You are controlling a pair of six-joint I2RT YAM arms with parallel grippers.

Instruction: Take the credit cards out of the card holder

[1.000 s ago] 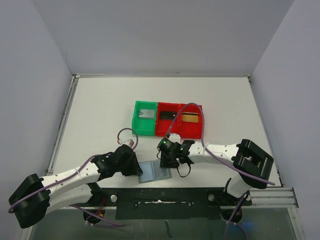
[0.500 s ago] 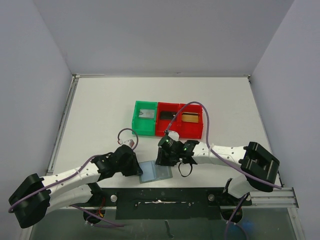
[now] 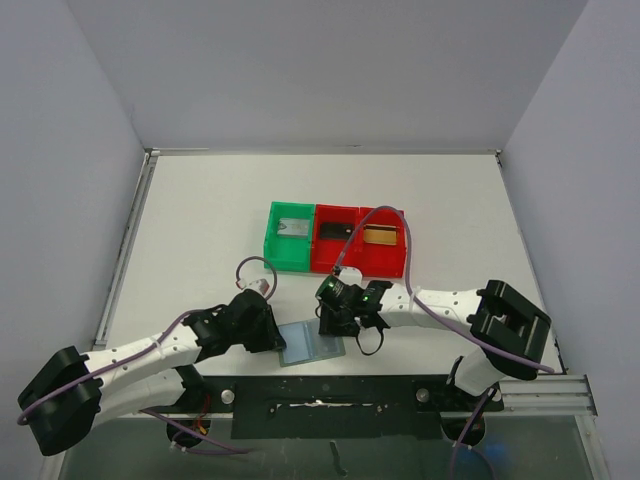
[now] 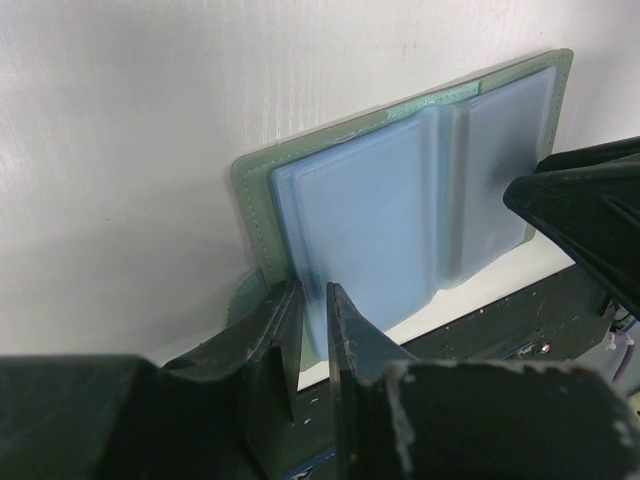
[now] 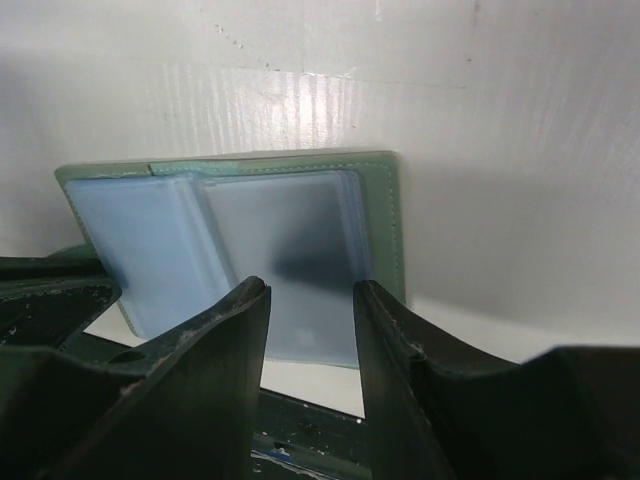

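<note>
The card holder [image 3: 312, 345] lies open, clear sleeves up, on the white counter [image 3: 200, 230] at its near edge, between the two arms; the left pincer [image 4: 312, 300] is closed on the holder's left edge, which is pinched between its two fingers. The right pincer [image 5: 310, 290] stands open just over the holder's right panel and grips nothing; whether its tips touch the sleeve I cannot tell. Farther back, well apart from the holder, a gold-tan credit card [image 3: 378, 236] lies in the right-hand red bin [image 3: 385, 265]; a green bin [image 3: 288, 260] stands at the left end of the same row.
</note>
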